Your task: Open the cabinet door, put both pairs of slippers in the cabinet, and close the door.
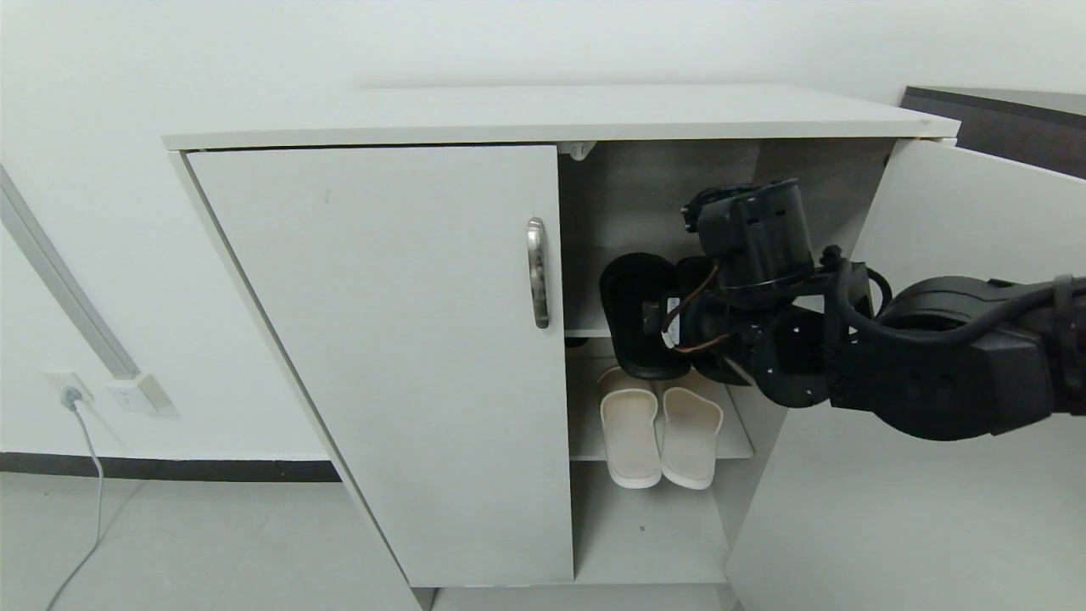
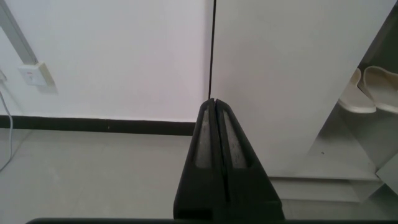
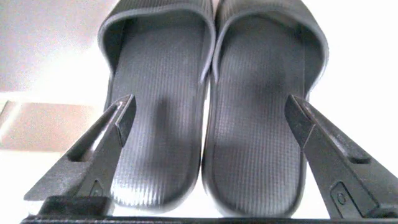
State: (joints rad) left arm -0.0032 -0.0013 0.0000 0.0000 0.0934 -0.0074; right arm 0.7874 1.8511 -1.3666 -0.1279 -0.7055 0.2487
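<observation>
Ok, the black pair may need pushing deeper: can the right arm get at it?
Probably yes: the right tool is open, its fingers either side of the black slippers, with the cabinet door swung clear.

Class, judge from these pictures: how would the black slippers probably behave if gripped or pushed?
The black slippers look like moulded foam, so they are probably light and slightly bendy. Their ribbed footbeds should give the right pincer some grip. Broad and flat, they would likely slide, not roll, when pushed.
</observation>
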